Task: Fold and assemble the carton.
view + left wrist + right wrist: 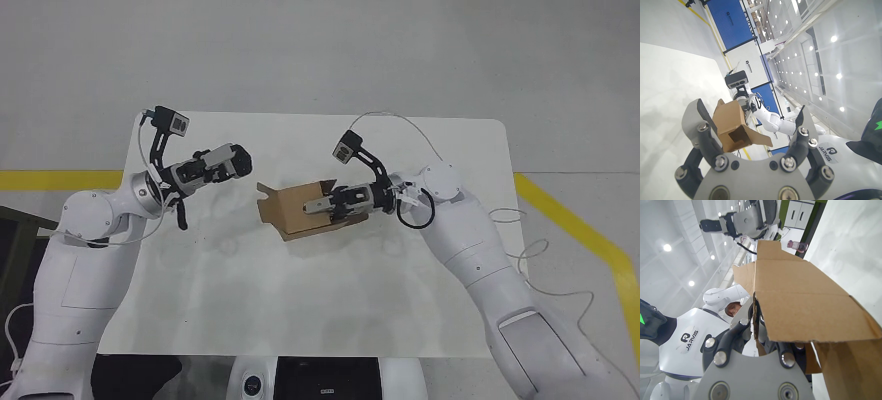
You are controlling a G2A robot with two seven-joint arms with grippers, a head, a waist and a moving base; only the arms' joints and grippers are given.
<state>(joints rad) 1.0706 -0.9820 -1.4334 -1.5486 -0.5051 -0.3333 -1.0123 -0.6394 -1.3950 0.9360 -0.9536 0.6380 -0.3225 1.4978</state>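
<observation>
**Operator:** Where is the carton (300,208)?

**Technician:** In the top view it sits over the middle of the table (400,300), between the 2 arms. Its underside is clear of the tabletop.

**Operator:** What holds it?

**Technician:** The top view shows the right gripper (322,204) meeting the carton at the end nearest the right arm. The right wrist view adds the detail. 1 side wall of the carton (800,294) passes between the fingers of the right gripper (756,328). They are clamped on that wall's edge.

**Operator:** What is the state of the left gripper (240,160)?

**Technician:** The top view places it near the carton's other end, apart from it, but does not resolve the fingers. The left wrist view does. The left gripper (751,109) has its 2 fingers (702,111) spread wide and released. The carton (730,123) appears farther off, framed between them.

**Operator:** Which way does the carton point?

**Technician:** Its long axis runs across the table from arm to arm, slightly skewed in the top view. The open end faces the left gripper. The left wrist view looks straight into that opening, which is dark inside, with 1 flap folded outward beside it. The top view shows 1 flap jutting out at that same end.

**Operator:** What else does the right wrist view add?

**Technician:** It shows the left gripper (715,226) beyond the carton's far end, and loose flaps standing at that end.
</observation>
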